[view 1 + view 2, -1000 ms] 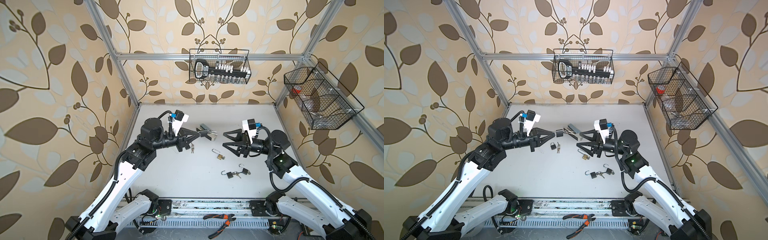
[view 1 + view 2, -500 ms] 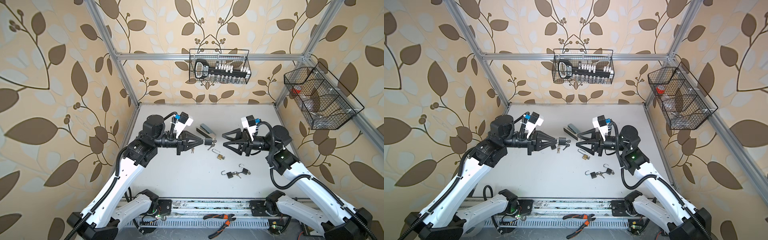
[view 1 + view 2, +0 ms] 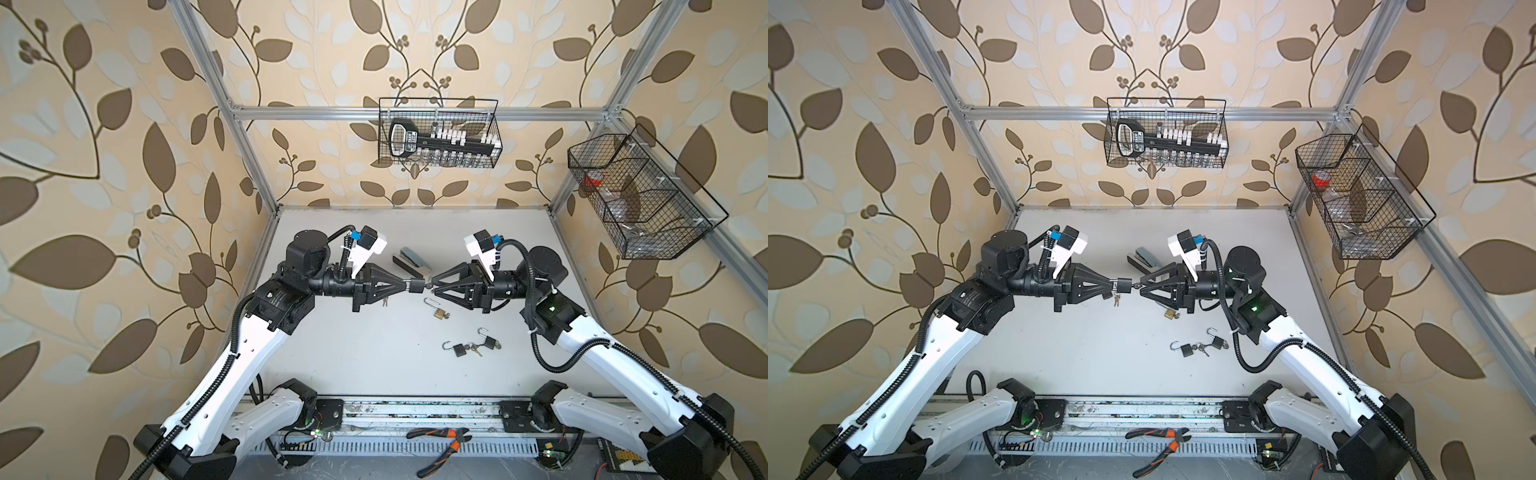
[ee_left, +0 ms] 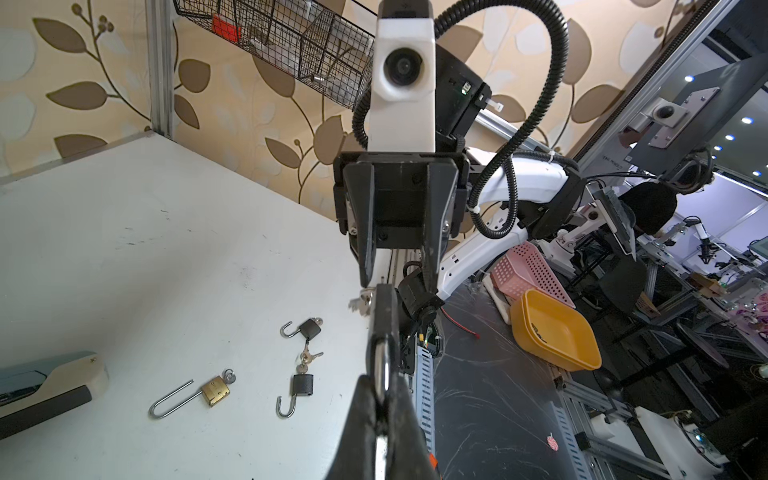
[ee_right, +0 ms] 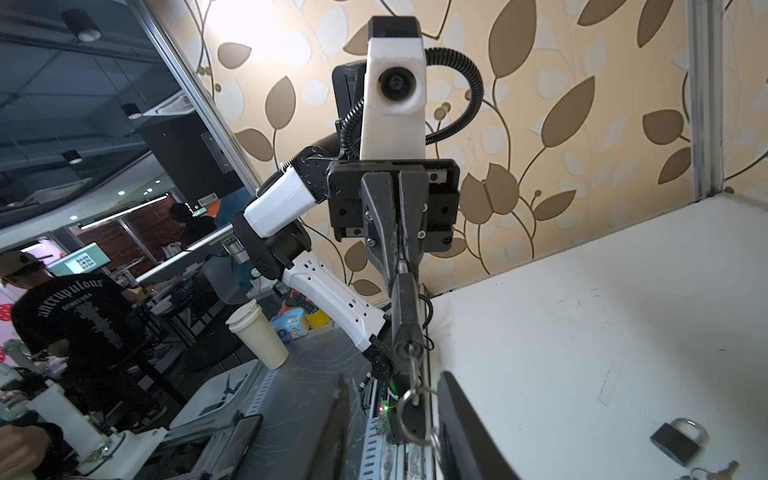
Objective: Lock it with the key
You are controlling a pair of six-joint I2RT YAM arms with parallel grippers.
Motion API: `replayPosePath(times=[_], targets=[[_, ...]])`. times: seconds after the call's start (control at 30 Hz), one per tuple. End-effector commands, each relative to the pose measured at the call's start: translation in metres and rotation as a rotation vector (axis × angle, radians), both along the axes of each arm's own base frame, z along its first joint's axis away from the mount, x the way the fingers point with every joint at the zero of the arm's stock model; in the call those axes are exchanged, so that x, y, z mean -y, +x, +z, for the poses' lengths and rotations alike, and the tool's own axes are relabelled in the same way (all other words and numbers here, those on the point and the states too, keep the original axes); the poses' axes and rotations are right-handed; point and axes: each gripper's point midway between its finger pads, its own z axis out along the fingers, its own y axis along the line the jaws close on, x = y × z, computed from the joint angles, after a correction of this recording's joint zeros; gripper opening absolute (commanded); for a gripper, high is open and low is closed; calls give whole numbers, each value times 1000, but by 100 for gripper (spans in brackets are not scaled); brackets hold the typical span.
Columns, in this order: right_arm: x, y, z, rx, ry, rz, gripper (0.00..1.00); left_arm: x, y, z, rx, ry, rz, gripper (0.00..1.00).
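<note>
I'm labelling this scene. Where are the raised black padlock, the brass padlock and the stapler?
raised black padlock (image 3: 417,285), in a top view, on its black body.
brass padlock (image 4: 215,390), left wrist view, on its brass body.
stapler (image 3: 411,257), in a top view, on its grey top.

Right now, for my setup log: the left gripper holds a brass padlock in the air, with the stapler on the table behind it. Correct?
Not quite. The held padlock in the left gripper is black, as both top views show; the brass padlock lies on the table. The stapler is on the table behind, as you said.
</note>
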Motion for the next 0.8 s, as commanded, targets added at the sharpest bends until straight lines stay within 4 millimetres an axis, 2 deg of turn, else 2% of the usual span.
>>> replayPosePath(times=[0.0, 0.47, 0.77], targets=[[-1, -4, 18, 38, 28, 20, 31, -1, -12, 21, 79, -39, -50, 0], [-8, -7, 20, 29, 37, 39, 20, -2, -13, 20, 84, -39, -44, 0], [-9, -6, 15, 14, 34, 38, 5, -2, -11, 21, 92, -30, -28, 0]])
